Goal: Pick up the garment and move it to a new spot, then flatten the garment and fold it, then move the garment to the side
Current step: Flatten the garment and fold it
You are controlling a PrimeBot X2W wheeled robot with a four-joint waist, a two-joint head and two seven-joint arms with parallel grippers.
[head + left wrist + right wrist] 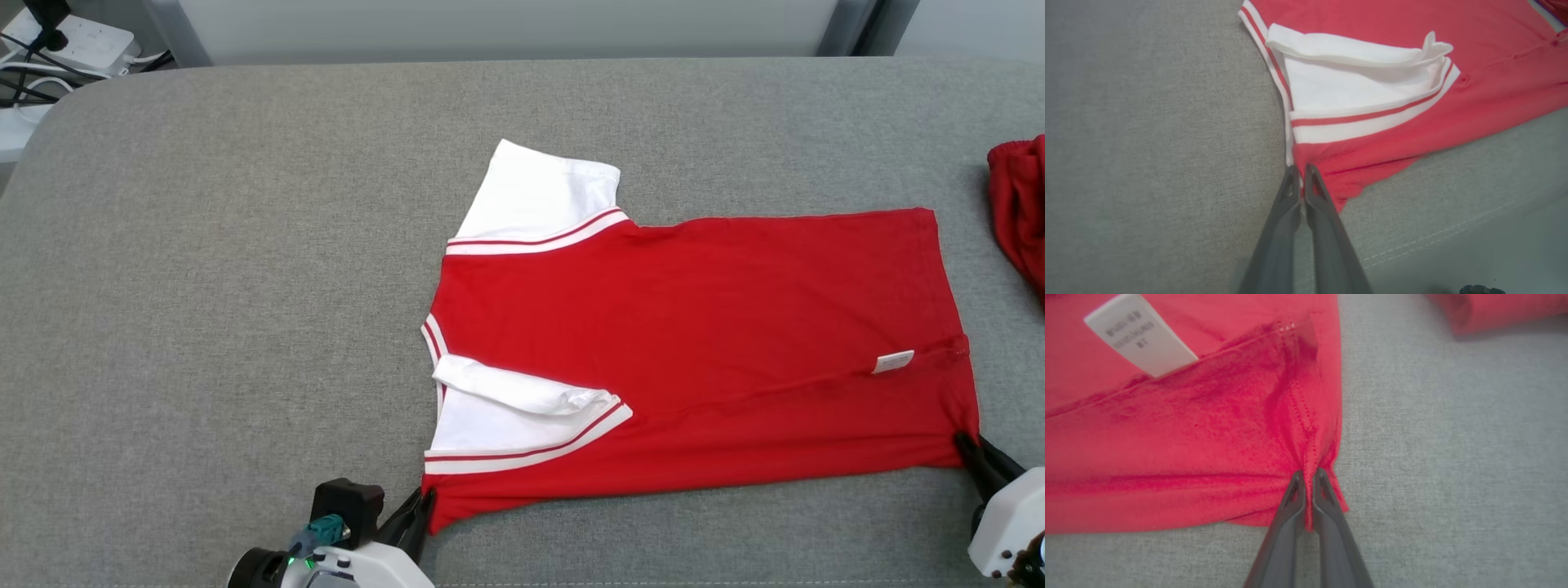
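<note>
**Grey padded surface** [245, 286]. Covers the whole work area. Its textured weave may grip dragged cloth and pull a fold askew.

**Garment** [694, 327]. Red shirt with white, stripe-trimmed sleeves, lying flat right of centre, neck end towards the robot's left and hem towards its right. The near long edge is pinched at both ends. Uneven lifting by the two arms would skew the fold line.

**Second red cloth** [1020, 212]. Lies at the far right edge, apart from the hem. A wide sweep that way could snag it.

**Near sleeve** [522, 408]. Turned in over the body, cuff rumpled and doubled. It is likely to flop out, or to trap a crease, once the edge rises.

**Left gripper** [1300, 173]. Fingers are pressed together on the near shoulder corner beside the striped trim. The bite looks thin, so tension may slip it free.

**Right gripper** [1309, 477]. Clamped on the near hem corner, with the cloth gathered in pleats. Whether both layers are caught cannot be told; with only one caught, the layers would separate.

**Label** [892, 361]. A white tag near the hem, which could end up exposed after folding.
</note>
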